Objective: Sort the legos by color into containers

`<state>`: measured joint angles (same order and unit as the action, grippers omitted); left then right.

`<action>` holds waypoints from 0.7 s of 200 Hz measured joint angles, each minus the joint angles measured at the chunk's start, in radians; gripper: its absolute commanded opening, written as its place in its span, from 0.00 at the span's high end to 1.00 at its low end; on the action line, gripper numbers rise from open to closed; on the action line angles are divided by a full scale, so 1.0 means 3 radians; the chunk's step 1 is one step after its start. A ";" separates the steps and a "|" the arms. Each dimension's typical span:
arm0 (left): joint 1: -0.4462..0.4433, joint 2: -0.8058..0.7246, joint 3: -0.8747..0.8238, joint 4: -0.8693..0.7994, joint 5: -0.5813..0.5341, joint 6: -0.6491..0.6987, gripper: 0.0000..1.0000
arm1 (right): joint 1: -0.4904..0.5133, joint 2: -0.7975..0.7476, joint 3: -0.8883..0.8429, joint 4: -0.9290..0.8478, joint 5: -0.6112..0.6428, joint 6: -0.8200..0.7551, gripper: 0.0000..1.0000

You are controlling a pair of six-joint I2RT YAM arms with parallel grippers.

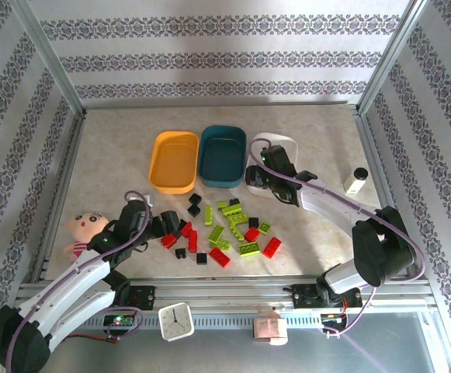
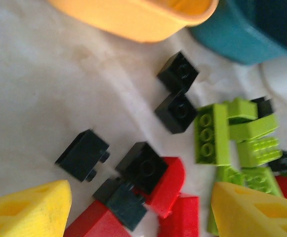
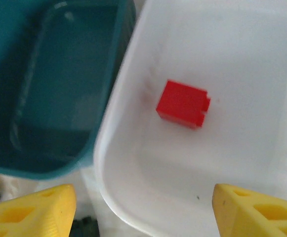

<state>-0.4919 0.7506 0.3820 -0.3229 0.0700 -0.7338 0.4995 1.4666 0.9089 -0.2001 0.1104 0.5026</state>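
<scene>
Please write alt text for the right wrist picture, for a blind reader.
One red lego lies inside the white tray. The teal tray to its left looks empty. The right gripper hovers above, open, its yellow fingertips at the bottom corners.

red lego [image 3: 183,103] inside white tray [image 3: 242,163] | teal tray [image 3: 54,84] alongside, left | fingers [image 3: 29,212] apart

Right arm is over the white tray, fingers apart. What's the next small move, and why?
Probably lift the right gripper clear of the white tray and head for the loose legos. The red brick lies on the tray floor, apart from both fingers, so this drop looks done; many bricks lie unsorted.
</scene>
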 measured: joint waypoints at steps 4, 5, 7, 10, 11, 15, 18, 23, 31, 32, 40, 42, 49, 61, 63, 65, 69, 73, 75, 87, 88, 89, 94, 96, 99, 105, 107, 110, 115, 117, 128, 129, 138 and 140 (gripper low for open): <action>-0.0025 0.0023 0.0000 -0.0010 -0.0041 0.0006 0.27 | 0.0001 -0.0009 -0.0038 0.0005 0.0000 0.0009 0.27; -0.0029 0.0027 0.0000 -0.0009 -0.0048 0.0008 0.27 | 0.0000 -0.0014 -0.0053 0.0008 0.0000 0.0010 0.27; -0.0043 0.0042 0.0000 -0.0013 -0.0076 0.0015 0.28 | 0.0001 -0.0018 -0.0070 0.0010 0.0000 0.0011 0.27; -0.0055 0.0056 0.0000 -0.0013 -0.0106 0.0022 0.28 | 0.0000 -0.0023 -0.0098 0.0013 0.0000 0.0015 0.27; -0.0058 0.0060 0.0000 -0.0013 -0.0113 0.0025 0.29 | 0.0000 -0.0024 -0.0103 0.0013 0.0000 0.0018 0.27; -0.0066 0.0083 0.0000 -0.0011 -0.0154 0.0041 0.30 | 0.0001 -0.0033 -0.0136 0.0013 0.0000 0.0024 0.27; -0.0074 0.0103 0.0000 -0.0006 -0.0183 0.0055 0.30 | 0.0001 -0.0041 -0.0160 0.0013 0.0000 0.0029 0.27; -0.0079 0.0137 0.0000 -0.0001 -0.0229 0.0072 0.31 | 0.0001 -0.0055 -0.0197 0.0010 0.0001 0.0042 0.27; -0.0081 0.0212 0.0000 0.0023 -0.0294 0.0111 0.31 | 0.0001 -0.0079 -0.0237 0.0009 0.0000 0.0053 0.27; -0.0081 0.0221 0.0000 0.0028 -0.0298 0.0114 0.31 | 0.0001 -0.0083 -0.0239 0.0009 0.0000 0.0056 0.27; -0.0081 0.0317 0.0001 0.0075 -0.0354 0.0155 0.33 | 0.0001 -0.0121 -0.0271 0.0014 0.0001 0.0061 0.27; -0.0081 0.0341 0.0003 0.0081 -0.0364 0.0164 0.34 | 0.0001 -0.0130 -0.0276 0.0014 0.0001 0.0064 0.27; -0.0081 0.0451 0.0013 0.0134 -0.0406 0.0196 0.35 | 0.0001 -0.0170 -0.0294 0.0015 0.0001 0.0071 0.27; -0.0081 0.0646 0.0041 0.0203 -0.0459 0.0233 0.39 | 0.0001 -0.0244 -0.0320 0.0033 0.0003 0.0072 0.27; -0.0081 0.0684 0.0053 0.0214 -0.0470 0.0249 0.39 | 0.0001 -0.0257 -0.0326 0.0037 0.0003 0.0074 0.27; -0.0081 0.0713 0.0061 0.0221 -0.0477 0.0253 0.39 | 0.0001 -0.0266 -0.0328 0.0039 0.0001 0.0074 0.27; -0.0081 0.0800 0.0081 0.0245 -0.0500 0.0258 0.40 | 0.0001 -0.0287 -0.0334 0.0042 0.0003 0.0072 0.27; -0.0081 0.0875 0.0103 0.0267 -0.0511 0.0264 0.40 | 0.0001 -0.0310 -0.0341 0.0043 0.0003 0.0074 0.27; -0.0081 0.0909 0.0112 0.0277 -0.0521 0.0267 0.41 | 0.0001 -0.0318 -0.0343 0.0046 0.0003 0.0072 0.27; -0.0081 0.1097 0.0160 0.0354 -0.0554 0.0270 0.42 | 0.0001 -0.0375 -0.0376 0.0062 0.0003 0.0072 0.27; -0.0081 0.1120 0.0164 0.0362 -0.0559 0.0268 0.43 | 0.0001 -0.0383 -0.0380 0.0062 0.0003 0.0074 0.27; -0.0081 0.1133 0.0165 0.0370 -0.0565 0.0268 0.43 | 0.0001 -0.0385 -0.0383 0.0062 0.0003 0.0074 0.27; -0.0081 0.1197 0.0173 0.0415 -0.0580 0.0268 0.43 | 0.0001 -0.0409 -0.0398 0.0061 0.0003 0.0074 0.27; -0.0080 0.1213 0.0173 0.0427 -0.0586 0.0268 0.43 | 0.0001 -0.0417 -0.0403 0.0061 0.0003 0.0074 0.27; -0.0080 0.1246 0.0174 0.0449 -0.0594 0.0268 0.44 | 0.0001 -0.0431 -0.0413 0.0061 0.0003 0.0074 0.27; -0.0078 0.1300 0.0174 0.0486 -0.0603 0.0268 0.45 | 0.0000 -0.0454 -0.0429 0.0061 0.0003 0.0074 0.27; -0.0078 0.1322 0.0174 0.0502 -0.0604 0.0267 0.45 | 0.0000 -0.0463 -0.0435 0.0060 0.0003 0.0074 0.27; -0.0078 0.1345 0.0174 0.0512 -0.0609 0.0267 0.46 | 0.0000 -0.0474 -0.0441 0.0060 0.0003 0.0074 0.27; -0.0078 0.1387 0.0174 0.0540 -0.0613 0.0267 0.47 | 0.0000 -0.0491 -0.0448 0.0057 0.0003 0.0074 0.27; -0.0078 0.1396 0.0174 0.0548 -0.0614 0.0267 0.47 | 0.0000 -0.0497 -0.0450 0.0057 0.0003 0.0074 0.27; -0.0076 0.1471 0.0174 0.0601 -0.0621 0.0264 0.49 | 0.0000 -0.0532 -0.0459 0.0060 0.0003 0.0074 0.27; -0.0076 0.1475 0.0174 0.0604 -0.0621 0.0266 0.49 | 0.0000 -0.0534 -0.0460 0.0060 0.0003 0.0074 0.27; -0.0074 0.1512 0.0174 0.0628 -0.0624 0.0266 0.50 | 0.0000 -0.0567 -0.0468 0.0057 0.0003 0.0074 0.27; -0.0071 0.1521 0.0174 0.0633 -0.0624 0.0264 0.50 | -0.0001 -0.0575 -0.0469 0.0058 0.0003 0.0075 0.27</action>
<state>-0.5133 1.2068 0.4343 -0.1329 -0.1173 -0.6544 0.4992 1.2942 0.7681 -0.1825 0.1112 0.5251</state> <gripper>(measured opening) 0.514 0.726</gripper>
